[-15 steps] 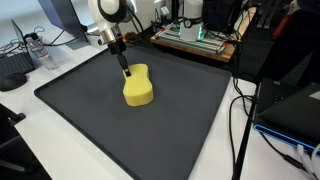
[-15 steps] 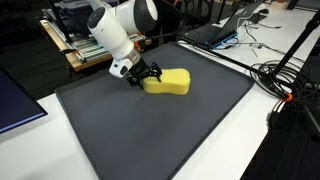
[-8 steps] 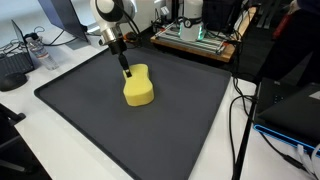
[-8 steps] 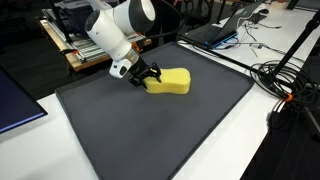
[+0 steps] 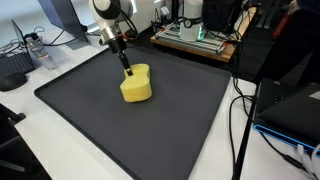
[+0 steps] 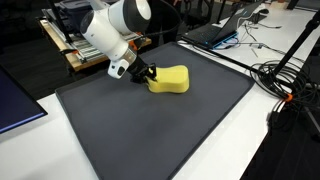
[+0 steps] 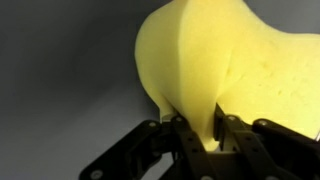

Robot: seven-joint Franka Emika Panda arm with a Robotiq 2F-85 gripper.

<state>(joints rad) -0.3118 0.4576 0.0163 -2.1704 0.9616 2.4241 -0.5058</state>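
1. In the wrist view the jaws are drawn narrow. The gripper (image 7: 205,140) is clamped on the thin lower edge of a yellow foam block (image 7: 230,70), and foam is squeezed between the two black fingers (image 7: 186,145).
2. In both exterior views the gripper (image 5: 127,70) (image 6: 143,73) is seen at the block's end nearest the arm (image 6: 115,30). The yellow foam block (image 5: 137,87) (image 6: 170,80) lies on a dark mat (image 5: 110,130) (image 6: 150,135), in the upper middle of each frame.
3. Open mat is shown on every side of the block, widest toward the bottom of both frames. The mat's far edge runs close behind the gripper, so the least room lies toward the top of the frame.
4. Past the mat's edges a white table (image 5: 60,150) (image 6: 40,150) is visible. It is crowded at the upper right by a wooden rack of electronics (image 5: 195,40) in an exterior view, and by a laptop (image 6: 215,32) and loose cables (image 6: 285,75) in an exterior view.
5. Any lettering on the equipment is too small to be read.
6. The arm is cut off at the top of both exterior views. In the wrist view the block runs out of frame at the upper right, the background is blurred, and the contact under the block cannot be made out.
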